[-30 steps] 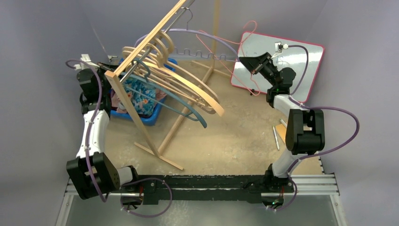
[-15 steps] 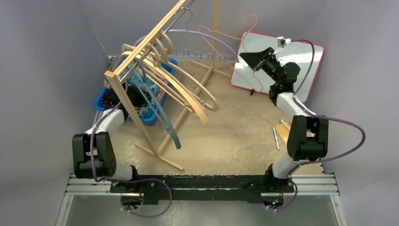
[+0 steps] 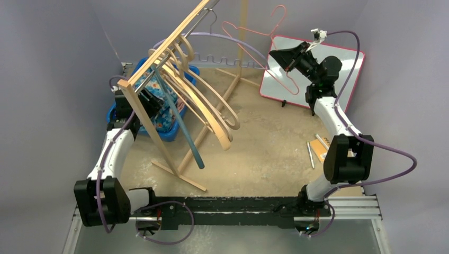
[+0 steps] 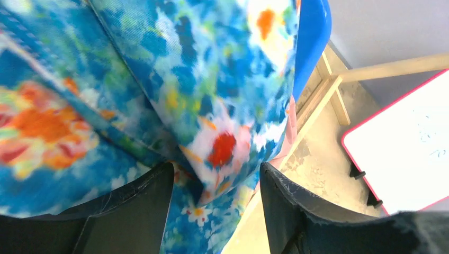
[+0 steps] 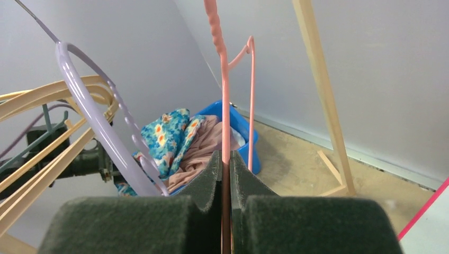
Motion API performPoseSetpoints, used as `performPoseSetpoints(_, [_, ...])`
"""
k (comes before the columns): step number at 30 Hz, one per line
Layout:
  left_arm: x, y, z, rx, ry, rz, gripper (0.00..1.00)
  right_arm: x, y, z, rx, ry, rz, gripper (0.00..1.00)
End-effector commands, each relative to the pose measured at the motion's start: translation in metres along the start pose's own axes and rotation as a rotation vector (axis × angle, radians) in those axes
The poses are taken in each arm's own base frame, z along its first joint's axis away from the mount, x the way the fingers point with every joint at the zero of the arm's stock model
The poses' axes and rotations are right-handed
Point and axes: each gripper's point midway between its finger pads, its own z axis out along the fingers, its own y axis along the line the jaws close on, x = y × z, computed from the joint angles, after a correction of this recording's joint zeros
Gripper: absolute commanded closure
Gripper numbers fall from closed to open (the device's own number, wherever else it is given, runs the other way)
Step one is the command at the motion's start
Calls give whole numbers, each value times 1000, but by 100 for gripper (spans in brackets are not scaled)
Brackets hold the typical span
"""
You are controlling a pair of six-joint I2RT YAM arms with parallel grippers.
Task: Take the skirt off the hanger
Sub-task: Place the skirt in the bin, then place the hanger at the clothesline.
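Note:
The skirt (image 3: 161,108), blue with orange and white flowers, lies bunched in the blue bin (image 3: 170,133) at the left. In the left wrist view the skirt (image 4: 159,79) fills the left part of the frame. My left gripper (image 4: 217,180) stands open just over it, and a fold shows between the fingers (image 4: 286,201) without being pinched. From above, the left gripper (image 3: 147,103) is partly hidden behind the wooden rack. My right gripper (image 3: 284,57) is raised at the back right, shut on the wire of the bare pink hanger (image 3: 254,32). Its pads clamp the pink hanger (image 5: 225,106), right gripper (image 5: 226,164).
A slanted wooden rack (image 3: 169,42) carries several wooden hangers (image 3: 212,106), a teal hanger (image 3: 182,132) and a lavender hanger (image 3: 227,38). A pink cloth (image 5: 198,151) also lies in the bin. A red-framed whiteboard (image 3: 328,69) leans at the back right. Small items (image 3: 315,151) lie at the right.
My left gripper has opened and let go of the skirt in the bin. My right gripper has lifted the pink hanger higher. The rack's hangers have swung.

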Motion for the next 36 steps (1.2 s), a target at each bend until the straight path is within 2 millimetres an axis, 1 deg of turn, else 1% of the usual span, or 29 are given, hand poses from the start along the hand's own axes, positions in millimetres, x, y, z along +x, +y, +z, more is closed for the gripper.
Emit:
performPoseSetpoints(1, [-22,13,-32,-123,-73,101,40,-29,31,9,-69,-29,-127,100])
performPoseSetpoints(3, [-20,20,-42,-169,-76,112,40,-30,32,12,-73,-26,-134,100])
performPoseSetpoints(4, [-21,21,-47,-173,-85,117,40,-30,33,14,-73,-24,-136,100])
performPoseSetpoints(11, [-33,9,-80,-151,-160,147,40,-27,39,20,-89,-12,-131,100])
performPoseSetpoints(12, [-34,8,-84,-146,-165,152,40,-28,40,22,-90,-11,-131,100])
performPoseSetpoints(14, [-30,7,-89,-133,-156,164,40,-31,48,29,-110,-14,-135,100])
performPoseSetpoints(17, [-12,11,-92,-119,-102,169,40,-34,62,42,-154,-22,-140,100])
performPoseSetpoints(20, [6,11,-94,-63,-65,181,40,-37,77,57,-200,-27,-144,100])
performPoseSetpoints(23, [16,15,-99,-56,-35,231,40,-36,94,72,-272,-23,-171,100])
performPoseSetpoints(24, [17,15,-100,-54,-27,243,40,-36,99,77,-295,-19,-175,100])
performPoseSetpoints(27, [19,7,-101,-9,-15,261,40,-34,104,88,-348,-12,-185,100])
performPoseSetpoints(30, [20,9,-101,-5,-32,251,40,-31,105,98,-376,-10,-192,100])
performPoseSetpoints(36, [19,5,-106,25,-63,256,39,-25,112,115,-428,-15,-198,100])
